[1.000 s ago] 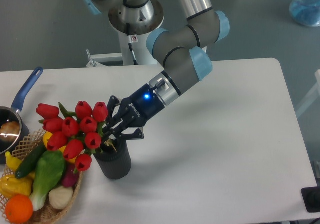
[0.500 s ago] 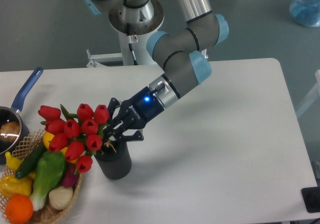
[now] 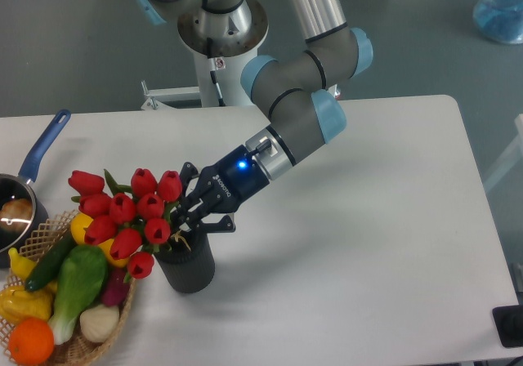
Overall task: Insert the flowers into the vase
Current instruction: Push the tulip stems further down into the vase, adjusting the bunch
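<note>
Tulips [image 3: 131,215], a bunch of red closed buds on green stems, lean out to the left of the gripper [image 3: 181,225], with their stem ends running down toward the mouth of the vase [image 3: 188,264]. The gripper's black fingers close in around the stems just above the vase rim, so it has hold of the bunch; the contact itself is partly hidden by buds and leaves. The flower heads hang over the table [image 3: 351,219] and the near edge of the wicker basket [image 3: 86,341].

White lettering runs along the gripper's black body beside a glowing blue light, too small to read.

The vase, a dark grey cylinder, stands upright on the white table just right of the basket. How far the stems reach inside it cannot be told. The basket holds an orange, a yellow pepper, a cucumber, a pale green leafy vegetable, a white bulb and a purple piece. At the left edge a blue-handled saucepan [image 3: 24,182] holds something pale brown.
</note>
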`<state>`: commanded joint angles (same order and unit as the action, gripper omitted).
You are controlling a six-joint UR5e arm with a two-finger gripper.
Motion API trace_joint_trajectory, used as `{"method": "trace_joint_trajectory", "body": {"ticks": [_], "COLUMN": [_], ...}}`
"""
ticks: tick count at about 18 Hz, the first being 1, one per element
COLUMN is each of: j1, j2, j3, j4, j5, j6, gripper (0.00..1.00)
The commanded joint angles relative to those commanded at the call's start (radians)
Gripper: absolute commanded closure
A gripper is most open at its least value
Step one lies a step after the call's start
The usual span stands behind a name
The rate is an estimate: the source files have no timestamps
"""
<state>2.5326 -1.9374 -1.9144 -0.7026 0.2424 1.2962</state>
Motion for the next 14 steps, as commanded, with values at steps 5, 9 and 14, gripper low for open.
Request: {"method": "trace_joint_trajectory", "body": {"ticks": [5,9,14], "j1": [0.005,0.006,0.006], "j2": [-0.003,-0.003,-0.006], "j3": [-0.008,-0.009,-0.012], "j4": [0.0,0.0,0.0], "j5": [0.0,0.0,0.0], "j6": [0.0,0.0,0.009], "gripper": [0.85,0.85,0.85]}}
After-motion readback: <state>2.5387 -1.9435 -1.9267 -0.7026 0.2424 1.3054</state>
